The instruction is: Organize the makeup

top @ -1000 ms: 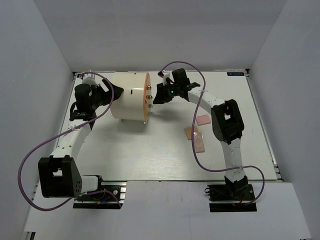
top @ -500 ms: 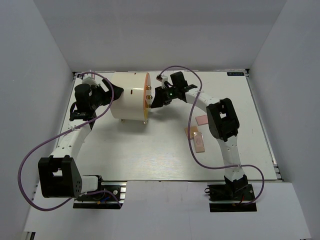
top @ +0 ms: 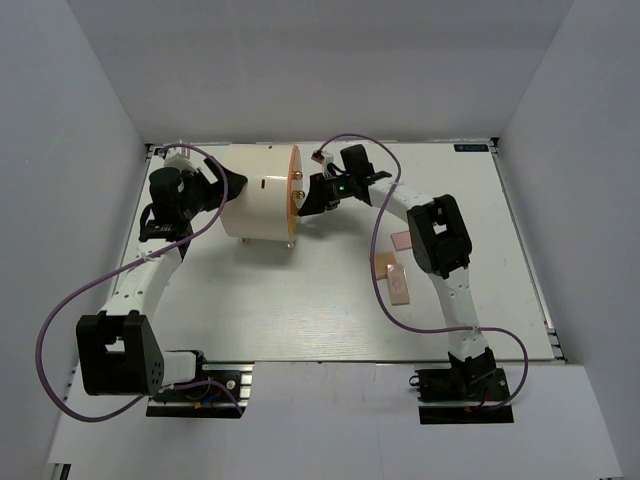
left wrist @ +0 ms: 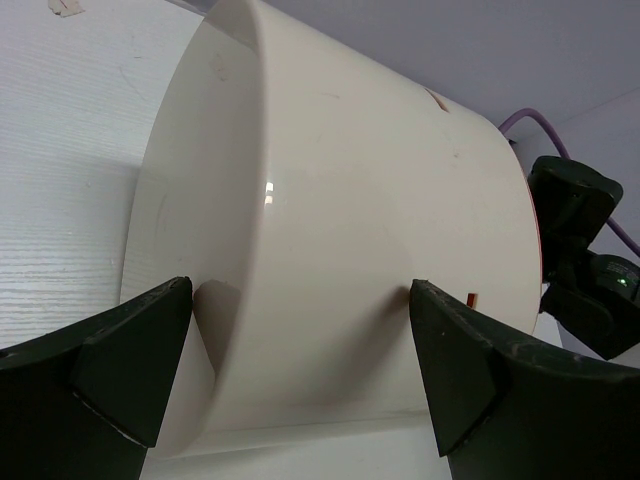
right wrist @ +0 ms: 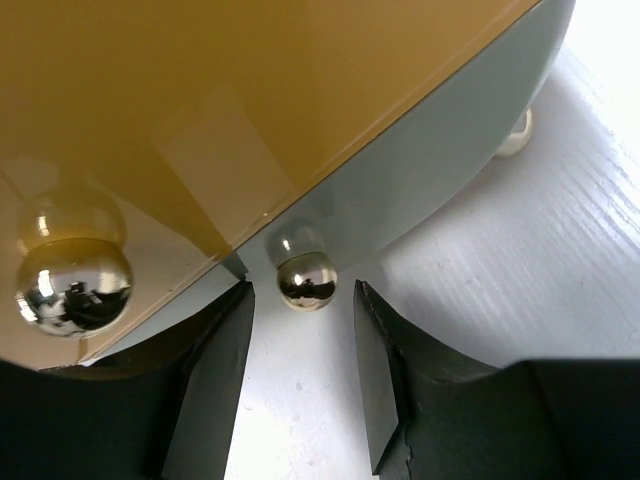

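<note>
The makeup in view lies on the table in the top view: a pink square (top: 403, 240) and two beige rectangular pieces (top: 385, 263) (top: 399, 286). The other cosmetics are out of view. A large cream cylinder (top: 255, 192) lies on its side with its orange front (top: 295, 190) facing right. My left gripper (top: 226, 186) is open, its fingers (left wrist: 120, 370) spread wide against the cylinder's wall (left wrist: 330, 200). My right gripper (top: 308, 200) is open at the orange front, with a small gold knob (right wrist: 305, 280) between its fingertips (right wrist: 225, 360), untouched.
A second, larger gold knob (right wrist: 72, 282) sits on the orange front (right wrist: 200, 90) left of my right fingers. A cream foot (right wrist: 517, 135) shows under the cylinder. The right arm's purple cable (top: 385, 250) hangs over the makeup pieces. White walls close in the table.
My right gripper has moved a little left, closer to the orange front, and its elbow has shifted left. The left arm and the cylinder have not moved.
</note>
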`<state>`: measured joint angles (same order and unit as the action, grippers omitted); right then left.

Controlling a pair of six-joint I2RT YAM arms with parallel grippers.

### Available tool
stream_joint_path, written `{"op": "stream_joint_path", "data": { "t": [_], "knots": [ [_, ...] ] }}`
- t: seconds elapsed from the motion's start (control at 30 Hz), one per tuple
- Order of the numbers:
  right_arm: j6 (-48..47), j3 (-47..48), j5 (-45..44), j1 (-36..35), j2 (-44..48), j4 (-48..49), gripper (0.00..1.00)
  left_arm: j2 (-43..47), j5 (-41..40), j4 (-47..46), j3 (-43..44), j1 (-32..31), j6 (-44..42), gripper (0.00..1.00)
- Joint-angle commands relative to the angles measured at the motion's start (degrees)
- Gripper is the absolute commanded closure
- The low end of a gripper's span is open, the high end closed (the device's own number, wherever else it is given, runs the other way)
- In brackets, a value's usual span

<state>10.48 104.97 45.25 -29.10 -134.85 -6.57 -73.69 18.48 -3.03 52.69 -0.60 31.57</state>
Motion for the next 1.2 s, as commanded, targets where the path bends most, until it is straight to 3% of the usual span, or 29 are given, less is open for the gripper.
{"op": "stream_joint_path", "data": {
  "t": [0.0,0.33,0.6,0.93,1.17],
  "knots": [
    [1.03,2.87,3.43,0.01,-1.91,3.49,0.5,1.27,0.06,2.06,-0.04,-0.37,-0.28,0.02],
    [0.94,1.82,6.69,0.71,-3.14,8.15,0.59,0.92,0.68,1.97,-0.13,-0.37,-0.2,0.02],
    [0.51,2.17,6.95,1.33,-3.4,9.38,0.51,0.83,0.68,2.06,-0.13,-0.37,-0.11,0.02],
    [0.33,2.79,8.36,1.68,-4.64,9.29,0.6,0.83,0.68,2.15,-0.13,-0.37,-0.02,0.02],
    [0.33,2.44,8.36,2.12,-4.81,9.29,0.77,0.83,0.59,1.89,-0.3,-0.37,0.16,0.02]
  ]
}}
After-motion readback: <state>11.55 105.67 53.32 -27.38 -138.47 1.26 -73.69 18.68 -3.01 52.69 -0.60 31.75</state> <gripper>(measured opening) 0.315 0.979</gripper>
